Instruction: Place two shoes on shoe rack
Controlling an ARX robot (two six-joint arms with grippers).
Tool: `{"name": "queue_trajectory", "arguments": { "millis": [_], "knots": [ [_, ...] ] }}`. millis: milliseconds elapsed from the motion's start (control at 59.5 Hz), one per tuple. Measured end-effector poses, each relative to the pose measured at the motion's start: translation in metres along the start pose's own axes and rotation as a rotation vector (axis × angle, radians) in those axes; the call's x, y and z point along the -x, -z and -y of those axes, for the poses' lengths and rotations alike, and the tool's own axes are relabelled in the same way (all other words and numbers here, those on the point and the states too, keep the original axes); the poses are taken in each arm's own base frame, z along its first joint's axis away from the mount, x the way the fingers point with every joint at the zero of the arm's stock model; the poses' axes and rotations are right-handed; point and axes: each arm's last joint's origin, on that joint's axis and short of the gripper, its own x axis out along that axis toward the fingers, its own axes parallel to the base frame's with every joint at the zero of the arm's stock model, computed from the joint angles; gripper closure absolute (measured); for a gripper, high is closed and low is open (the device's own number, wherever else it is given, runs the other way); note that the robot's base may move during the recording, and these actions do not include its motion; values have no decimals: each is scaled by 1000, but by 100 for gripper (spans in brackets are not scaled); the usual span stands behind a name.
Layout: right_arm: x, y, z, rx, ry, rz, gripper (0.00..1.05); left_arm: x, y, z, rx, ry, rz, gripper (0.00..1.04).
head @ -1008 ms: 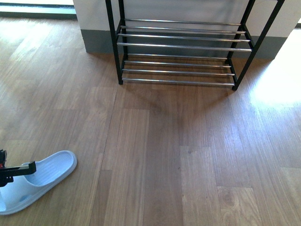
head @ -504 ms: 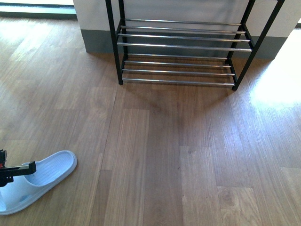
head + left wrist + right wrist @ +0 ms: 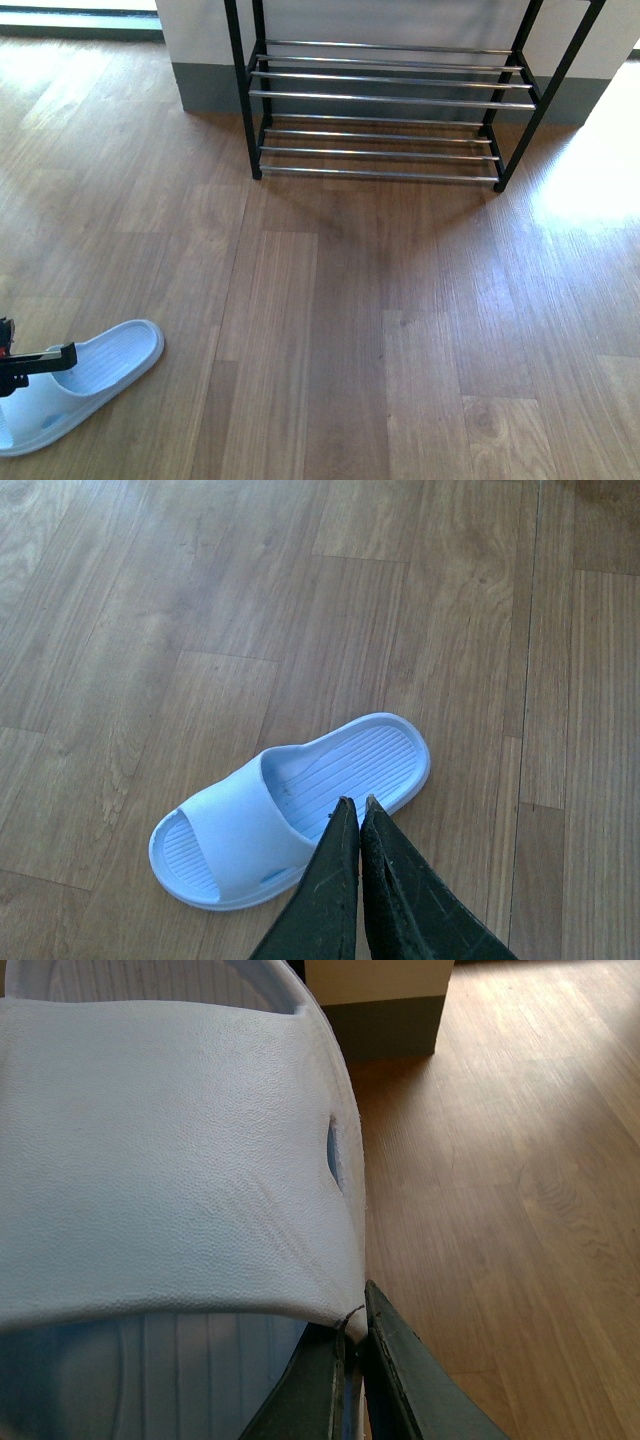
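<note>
Wood-plank flooring (image 3: 350, 330) fills the room. The left claw (image 3: 359, 810) is clenched on nothing, its tips together at the side rim of a pale blue slide slipper (image 3: 240, 830) that lies flat just beneath it. Coming down shut, the claw would likely shove that slipper aside rather than grasp it. The shoe rack (image 3: 380, 95) stands well ahead of both claws, its rods bare. The right claw (image 3: 358, 1325) looks pinched on the thin strap edge of the second slipper (image 3: 170, 1160), which sits close against it. So slim a hold could slip, or let the slipper swing and catch a rod.
</note>
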Motion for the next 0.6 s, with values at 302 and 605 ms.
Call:
{"name": "queue_trajectory", "arguments": {
  "millis": [302, 605],
  "knots": [
    [0, 0, 0, 0, 0, 0, 103, 0, 0, 0, 2, 0, 0, 83],
    [0, 0, 0, 0, 0, 0, 103, 0, 0, 0, 2, 0, 0, 25]
  ]
}}
